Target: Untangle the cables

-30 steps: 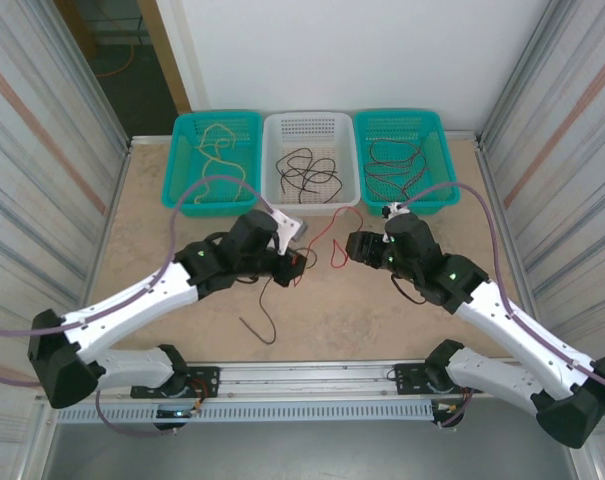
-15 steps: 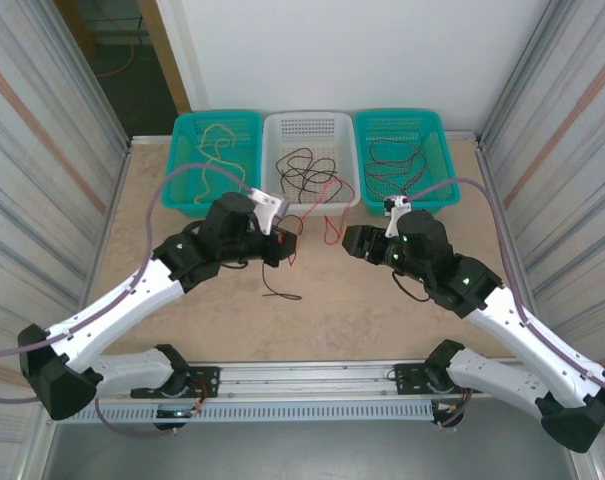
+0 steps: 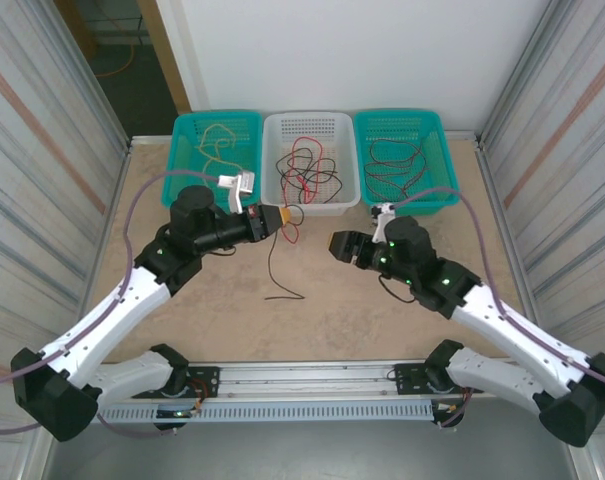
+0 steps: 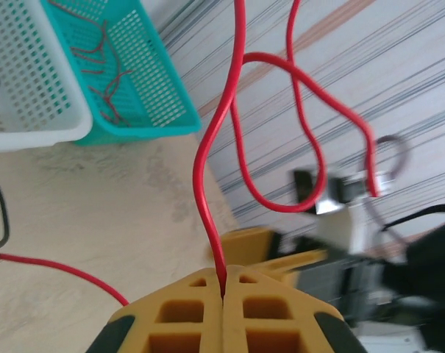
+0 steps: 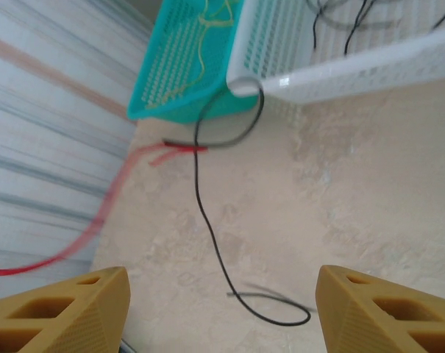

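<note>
My left gripper (image 4: pixel 223 285) has its yellow fingers pressed tight together on a thin red wire (image 4: pixel 239 37). The wire climbs up from the pinch and curls in a loop in the air. My right gripper (image 5: pixel 222 298) has its fingers spread wide with nothing between them, high over the sandy table (image 5: pixel 369 191). I think the red wire could slip out, because it is so thin and I hold it at one small spot. A thin black wire (image 5: pixel 198 184) meets the red one near the corner of the white plastic basket with holes (image 5: pixel 354 70). A hard pull could drag the black one along. The right wrist camera shows where red and black meet, and the black tail curled flat on the table. The left wrist camera shows the pinch up close. From above, the red wire reaches over the basket among other black wires (image 3: pixel 322 175). I cannot tell if it lies on them, but a tug might haul them out too.
</note>
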### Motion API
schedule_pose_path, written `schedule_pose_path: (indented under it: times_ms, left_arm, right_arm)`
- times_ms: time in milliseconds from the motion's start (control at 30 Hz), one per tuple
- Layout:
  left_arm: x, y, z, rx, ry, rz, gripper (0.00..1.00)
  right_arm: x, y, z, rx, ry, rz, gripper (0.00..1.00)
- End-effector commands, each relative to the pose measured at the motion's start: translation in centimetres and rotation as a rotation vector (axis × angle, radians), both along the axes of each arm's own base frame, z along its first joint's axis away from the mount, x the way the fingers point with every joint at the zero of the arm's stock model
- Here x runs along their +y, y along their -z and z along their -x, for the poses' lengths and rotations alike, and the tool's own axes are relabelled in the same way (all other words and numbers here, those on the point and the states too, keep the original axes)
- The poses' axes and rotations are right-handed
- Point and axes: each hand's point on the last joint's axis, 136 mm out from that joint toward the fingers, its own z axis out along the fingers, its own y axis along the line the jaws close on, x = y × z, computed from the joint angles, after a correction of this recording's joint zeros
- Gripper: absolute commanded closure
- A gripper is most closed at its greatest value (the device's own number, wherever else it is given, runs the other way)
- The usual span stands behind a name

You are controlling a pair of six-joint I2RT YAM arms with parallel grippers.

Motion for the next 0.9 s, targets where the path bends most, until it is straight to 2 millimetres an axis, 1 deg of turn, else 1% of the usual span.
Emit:
schedule_pose_path:
  times_ms: [0,100,200,333,467,600,700,800,867]
  left_arm:
    - [0.1,-5.1,1.0,-0.033,0.024,0.206,1.0]
    - [0.1,-6.8,1.2,-0.039,0.039,0.273,1.0]
    - [0.1,-7.7,1.3,-0.039,0.042,0.288,1.0]
    - [0.2,-8.8,1.3,-0.038,0.039,0.325,1.0]
    - [0.2,-9.8,1.5,-0.044,0.049,0.354,1.0]
    - [0.5,-9.6,1.8,-0.045,0.04,0.31,1.0]
    - [0.7,-9.7,2.1,-0.05,0.041,0.305,1.0]
    - [1.0,-10.0,2.6,-0.061,0.041,0.296,1.0]
    - [1.3,-10.2,2.7,-0.07,0.032,0.287,1.0]
  right_arm:
    - [3.6,1.3,0.3,0.047,-0.065,-0.118,0.33]
    - [6.2,2.4,0.7,0.051,-0.116,-0.113,0.33]
    - [8.0,3.0,0.6,0.025,-0.134,-0.082,0.32]
    - [9.7,4.6,-0.7,0.024,-0.128,-0.077,0.29]
    - [12.0,6.0,-2.0,0.024,-0.149,-0.033,0.31]
    - [12.7,7.6,-3.7,0.009,-0.118,0.048,0.36]
    - [12.7,9.1,-4.6,0.013,-0.089,0.116,0.4]
    - [13.0,10.0,-4.4,0.038,-0.102,0.141,0.44]
    - [13.5,9.8,-3.4,0.027,-0.137,0.15,0.44]
